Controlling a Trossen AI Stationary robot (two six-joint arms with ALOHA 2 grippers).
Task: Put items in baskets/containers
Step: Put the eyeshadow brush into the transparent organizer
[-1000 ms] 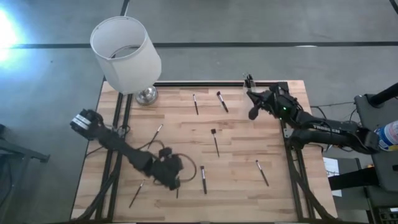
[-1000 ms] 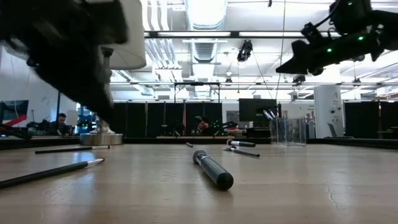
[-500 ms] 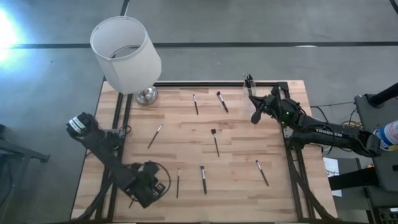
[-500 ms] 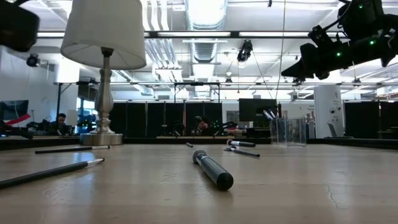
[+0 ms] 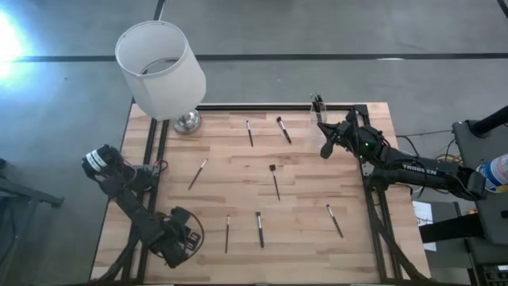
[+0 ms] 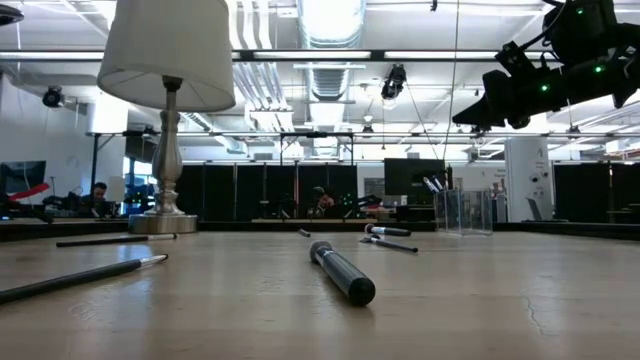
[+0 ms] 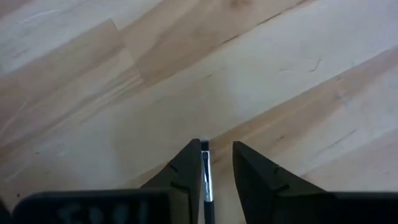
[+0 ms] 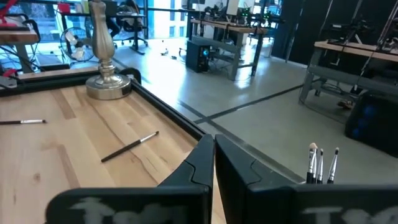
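Presently we list, on the wooden table (image 5: 302, 206): seven loose brushes in the high view, namely one at the far middle (image 5: 249, 133), one just right of it (image 5: 283, 129), one left of centre lying slantwise (image 5: 198, 172), one at centre (image 5: 274, 180), one at the near middle (image 5: 259, 229), one just left of that (image 5: 226, 234), and one toward the near right (image 5: 334, 220). We note the clear cup (image 5: 317, 110) upright at the far right edge, brushes standing in it. We record the left gripper (image 5: 178, 243) low over the near left corner, its fingers (image 7: 186, 174) parted, a thin brush (image 7: 206, 180) lying between them against one finger; whether it is gripped we cannot tell. We record the right gripper (image 5: 325, 148) raised just beside the cup, jaws pressed together, nothing in them. We add one white lamp (image 5: 161, 71) at the far left corner.
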